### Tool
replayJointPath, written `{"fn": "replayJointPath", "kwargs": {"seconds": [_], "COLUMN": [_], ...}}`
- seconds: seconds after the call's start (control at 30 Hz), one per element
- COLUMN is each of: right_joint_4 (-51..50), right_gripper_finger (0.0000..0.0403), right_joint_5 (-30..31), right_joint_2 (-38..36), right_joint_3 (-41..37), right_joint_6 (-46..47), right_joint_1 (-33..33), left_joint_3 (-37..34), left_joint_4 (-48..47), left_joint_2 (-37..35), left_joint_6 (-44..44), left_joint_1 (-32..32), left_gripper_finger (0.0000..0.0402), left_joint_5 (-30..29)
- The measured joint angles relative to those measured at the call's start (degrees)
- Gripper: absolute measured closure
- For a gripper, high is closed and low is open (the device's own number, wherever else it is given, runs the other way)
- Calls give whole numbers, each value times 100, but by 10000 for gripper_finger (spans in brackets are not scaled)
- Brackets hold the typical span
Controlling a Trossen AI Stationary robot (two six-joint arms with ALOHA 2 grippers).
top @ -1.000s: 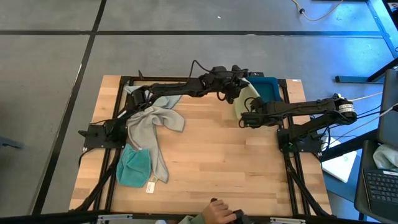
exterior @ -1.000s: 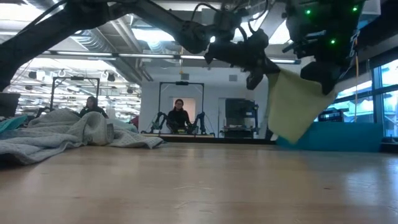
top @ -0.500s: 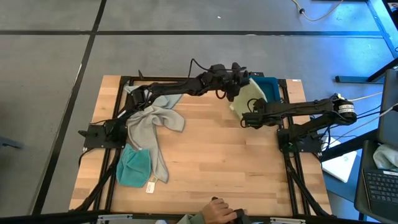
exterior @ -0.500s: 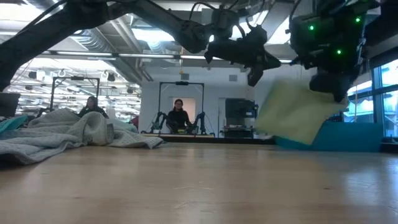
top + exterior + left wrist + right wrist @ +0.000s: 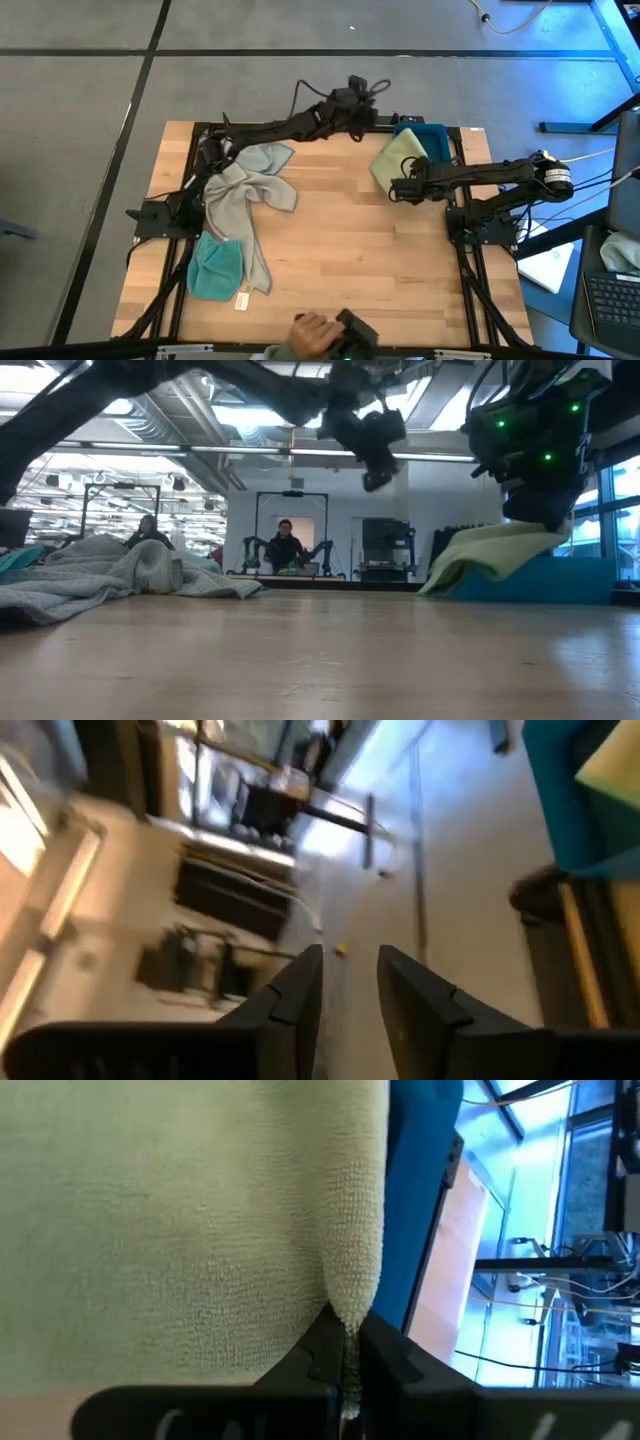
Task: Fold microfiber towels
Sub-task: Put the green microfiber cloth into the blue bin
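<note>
Right gripper point(image 5: 397, 190): it is seen at the right side of the table, its fingers point(image 5: 385, 1355) pressed together on an edge of the green towel point(image 5: 395, 160). In the low view the gripper point(image 5: 537, 520) is held well above the table with the cloth hanging from it.
Green towel: it is pinched by the right gripper at the far right of the table point(image 5: 340, 250). In the low view the towel point(image 5: 490, 550) is draped down to the left, and its low corner is near the table surface or touching it; which one cannot be told. Its far part is over the blue bin point(image 5: 428, 138).
Blue bin: it is placed at the far right corner of the table, partly covered by the green towel.
Left gripper point(image 5: 355, 88): it is raised at the far edge of the table, left of the green towel and apart from it. In the left wrist view the fingers point(image 5: 300, 995) are seen a little spread, and nothing is held between them.
Grey towel point(image 5: 238, 205): it is left crumpled at the left side of the table.
Blue towel point(image 5: 265, 157): a pale blue cloth is seen at the far end of the grey towel, touching it.
Teal towel point(image 5: 215, 270): it is placed at the near left, partly under the grey towel.
Hand point(image 5: 312, 332): a person's hand is seen at the near edge of the table.
</note>
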Motion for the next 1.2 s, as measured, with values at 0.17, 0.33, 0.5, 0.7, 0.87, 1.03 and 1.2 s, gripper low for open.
{"fn": "replayJointPath", "kwargs": {"seconds": [0.17,0.33,0.5,0.7,0.87,1.03,1.2], "right_joint_4": [-2,125,718,1523,1526,1565,1571], "right_gripper_finger": [386,386,386,386,386,386,386], "right_joint_5": [198,390,543,540,545,685,846], "right_joint_2": [-45,-64,-63,-62,-62,-62,-60], "right_joint_3": [0,0,0,0,0,0,0], "right_joint_6": [4,58,-119,-1054,-1040,-822,-467], "right_joint_1": [-243,-568,-1070,-1778,-2308,-2648,-2786], "left_joint_3": [0,-8,-488,-1526,-2496,-3401,-4221], "left_joint_4": [-1262,-2340,-2472,-2072,-1486,-720,-11], "left_joint_2": [-756,-1402,-1887,-2397,-2867,-3363,-3702], "left_joint_6": [-1310,-2551,-2856,-2864,-3010,-3380,-3566], "left_joint_1": [211,390,302,132,9,-63,-177], "left_gripper_finger": [312,312,312,312,312,312,312], "left_joint_5": [409,1588,1884,1836,1456,1429,1429]}}
